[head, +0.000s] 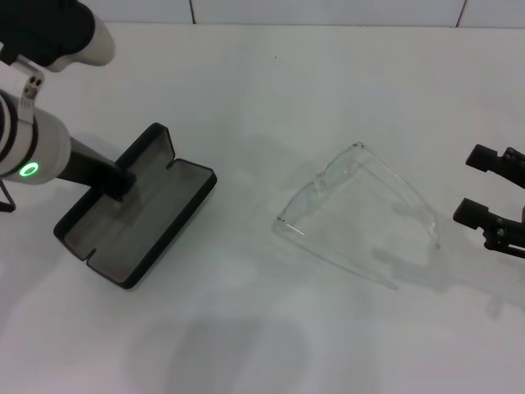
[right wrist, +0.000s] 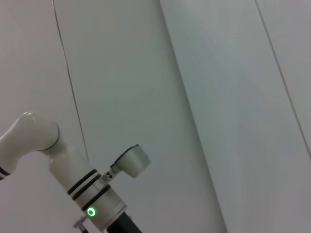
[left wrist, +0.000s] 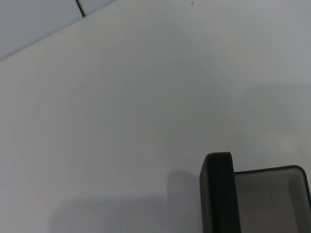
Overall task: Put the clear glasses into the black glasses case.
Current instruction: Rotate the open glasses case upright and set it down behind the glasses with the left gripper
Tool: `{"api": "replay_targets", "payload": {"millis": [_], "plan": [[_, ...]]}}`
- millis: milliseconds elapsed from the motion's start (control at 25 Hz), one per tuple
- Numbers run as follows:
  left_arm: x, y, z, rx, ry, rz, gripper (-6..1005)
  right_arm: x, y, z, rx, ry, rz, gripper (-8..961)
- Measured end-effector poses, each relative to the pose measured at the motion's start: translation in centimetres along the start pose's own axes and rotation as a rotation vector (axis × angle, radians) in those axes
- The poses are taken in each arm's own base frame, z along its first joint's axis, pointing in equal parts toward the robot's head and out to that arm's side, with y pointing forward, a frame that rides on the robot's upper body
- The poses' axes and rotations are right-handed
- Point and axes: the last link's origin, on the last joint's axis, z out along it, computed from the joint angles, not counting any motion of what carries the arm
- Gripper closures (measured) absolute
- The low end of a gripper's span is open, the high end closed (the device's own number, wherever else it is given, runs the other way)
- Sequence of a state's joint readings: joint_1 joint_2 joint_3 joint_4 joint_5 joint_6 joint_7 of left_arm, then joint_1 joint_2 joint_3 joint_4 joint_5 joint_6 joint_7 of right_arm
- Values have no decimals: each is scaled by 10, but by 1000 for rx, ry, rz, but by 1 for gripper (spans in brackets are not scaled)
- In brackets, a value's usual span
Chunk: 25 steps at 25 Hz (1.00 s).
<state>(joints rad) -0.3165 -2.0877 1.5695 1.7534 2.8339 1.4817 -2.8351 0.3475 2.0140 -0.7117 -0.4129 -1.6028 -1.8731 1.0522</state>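
The right gripper (head: 486, 188) is waiting, fingers spread and empty, beside the clear glasses (head: 354, 215) lying on the table (head: 262, 82); left gripper (head: 119, 182) is closing on the open black glasses case (head: 135, 215). Grasping the glasses comes next, probably.

The bench (head: 271, 74) is plain white with no pattern. The black glasses case (head: 156, 238) is matte black on its outer shell and rim, with a dull grey lining inside both open halves. The clear glasses (head: 361, 209) are colourless and see-through, showing only faint pale edges against the white. The left arm (head: 37, 144) is white with black bands and a glowing green ring light. The right gripper (head: 492, 205) is black throughout.
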Motion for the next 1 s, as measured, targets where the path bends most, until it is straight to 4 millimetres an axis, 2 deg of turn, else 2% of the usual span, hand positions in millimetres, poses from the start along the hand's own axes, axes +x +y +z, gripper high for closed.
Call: {"api": "replay_targets", "payload": {"millis": [120,280,560,680,800,1000], "plan": [[4,2,-3,2,16,30,773,0,0,-3,16,-10,0,115],[20,14,-10,9,77,205,802,-1,2,-6,22,-27,-10,116],[48,43,-6,38,230,578,799,-8,14,-28,10,-78,-38,119],[61,46,-4,81,311,679,798,-9,20,-36,-5,-84,-40,120],[70,44,4,110,343,739,797,-7,26,-43,8,-87,-31,121],[79,53,32,116,349,852,795,-1,33,-52,38,-87,-16,122]]}}
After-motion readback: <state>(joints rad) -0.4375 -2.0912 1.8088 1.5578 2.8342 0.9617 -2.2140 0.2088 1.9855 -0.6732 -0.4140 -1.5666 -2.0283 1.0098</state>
